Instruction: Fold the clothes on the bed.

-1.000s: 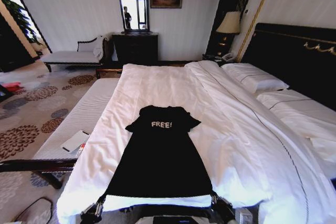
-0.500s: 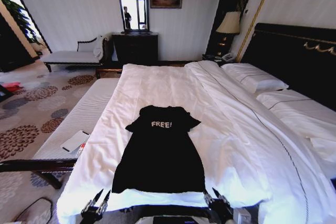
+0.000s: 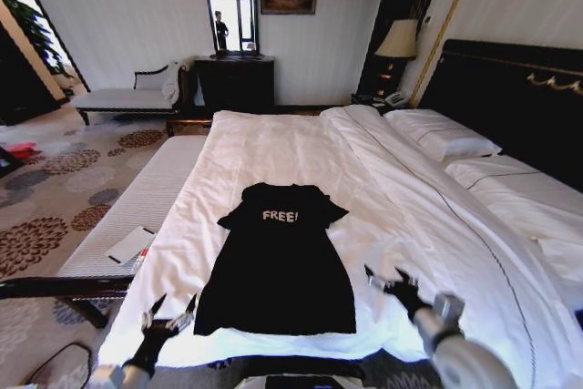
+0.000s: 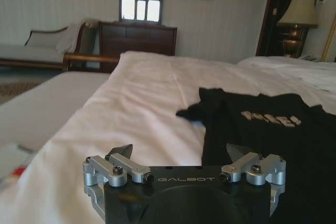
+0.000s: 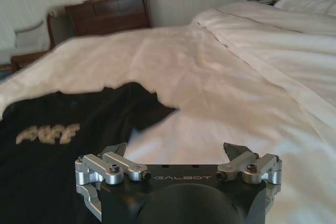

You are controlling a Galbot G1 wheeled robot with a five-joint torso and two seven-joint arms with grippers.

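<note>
Clothes (image 3: 278, 266) are lying flat on the bed (image 3: 273, 148) — soft, limp fabric, probably best pinched at hem corners; left tool (image 3: 169, 317) and right tool (image 3: 390, 279) are flanking it, both spread open.

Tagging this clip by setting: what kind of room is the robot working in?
Most likely a hotel bedroom: a large bed with white linen and a dark headboard, a bedside lamp, and a dresser with mirror. A black T-shirt lies flat on the bed.
</note>
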